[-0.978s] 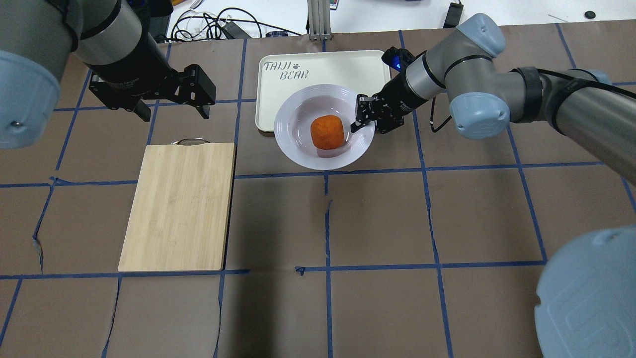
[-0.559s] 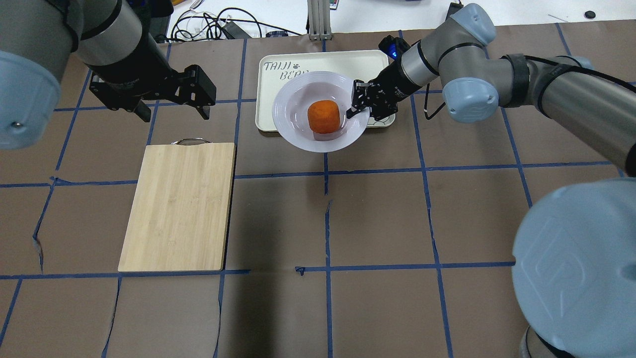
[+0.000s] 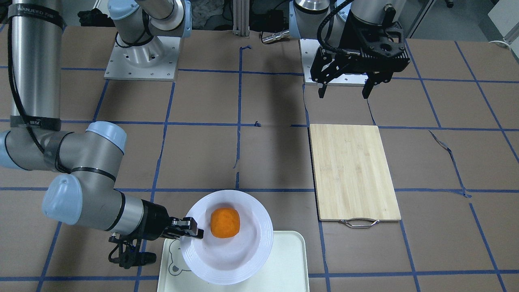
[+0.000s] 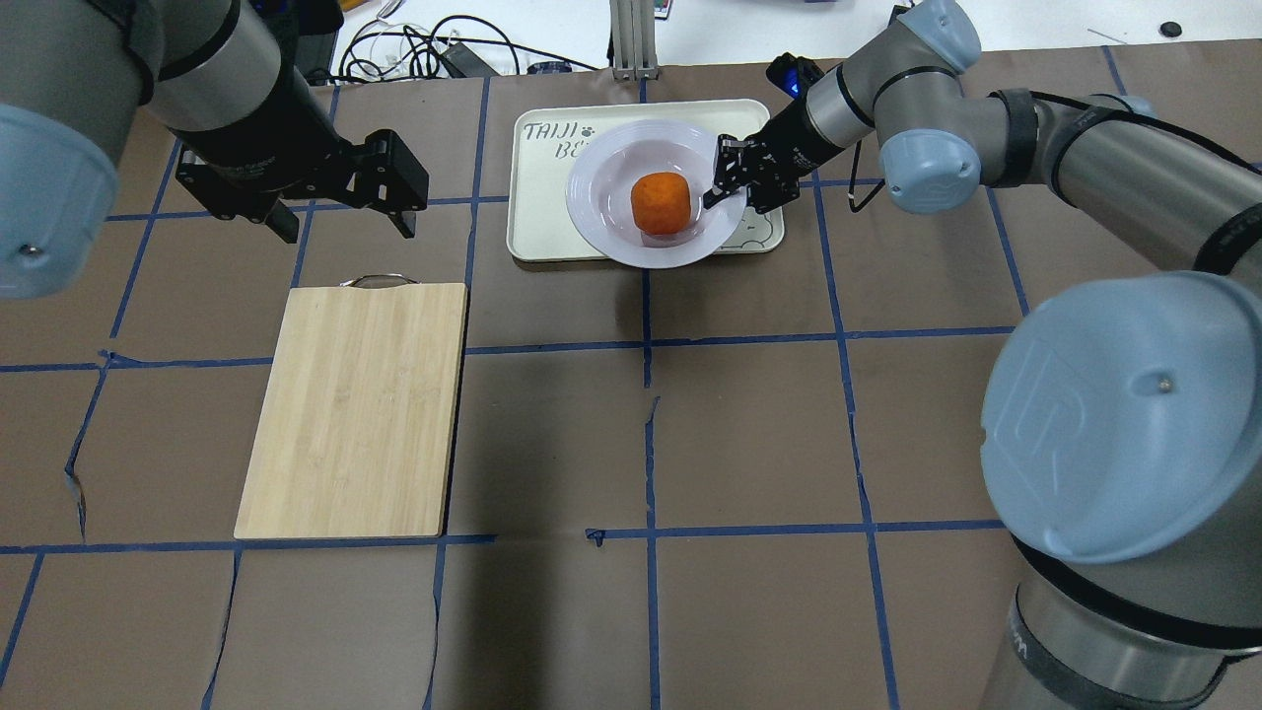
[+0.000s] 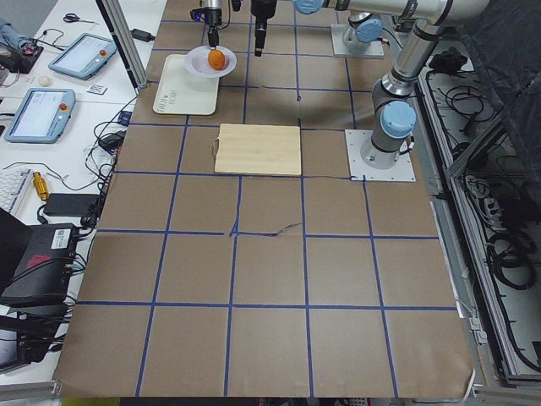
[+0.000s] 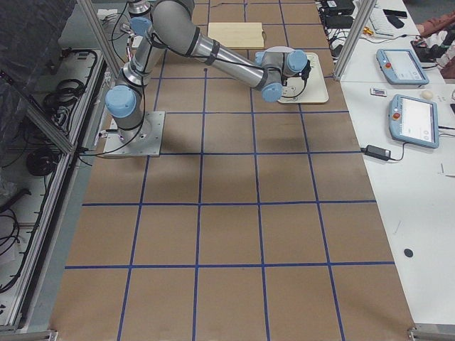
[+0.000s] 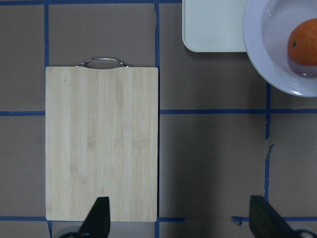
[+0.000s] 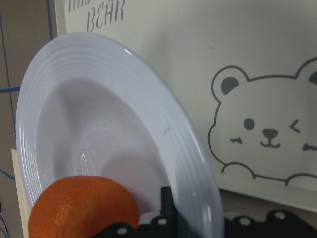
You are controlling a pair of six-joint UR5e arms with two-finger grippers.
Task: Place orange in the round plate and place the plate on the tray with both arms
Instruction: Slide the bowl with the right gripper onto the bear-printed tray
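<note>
Left gripper (image 4: 345, 225): fingers spread wide, nothing between them, hanging over bare table just past the end of the cutting board (image 4: 355, 409) away from the handle. It's well apart from the tray (image 4: 540, 217), so it's out of this move. The tray sits at the far middle of the table, long axis running left-right. The round plate (image 4: 589, 192) is over the tray's centre-right part, and in the overhead view its near rim just overhangs the tray's near edge. The front view shows it shifted further towards the robot, which I read as the plate being held up off the tray, slightly tilted. Can't confirm whether any part touches. The orange (image 4: 660, 202) sits in the plate's bowl, about centred, so that half of the task looks done. Right gripper (image 4: 712, 200): pinched on the plate's right-hand rim, one finger inside the rim and one under it. The whole plate cantilevers leftward from the claw, with the orange just beside the fingertips. Key relation: the tray is directly under the plate and extends further away from the robot, and the bear face (image 8: 270, 131) is bare beyond the held rim. My call is a small push away from the robot, then straight down, then release. Risk: a one-sided grip plus tilt could let the orange roll or the plate sag.
</note>
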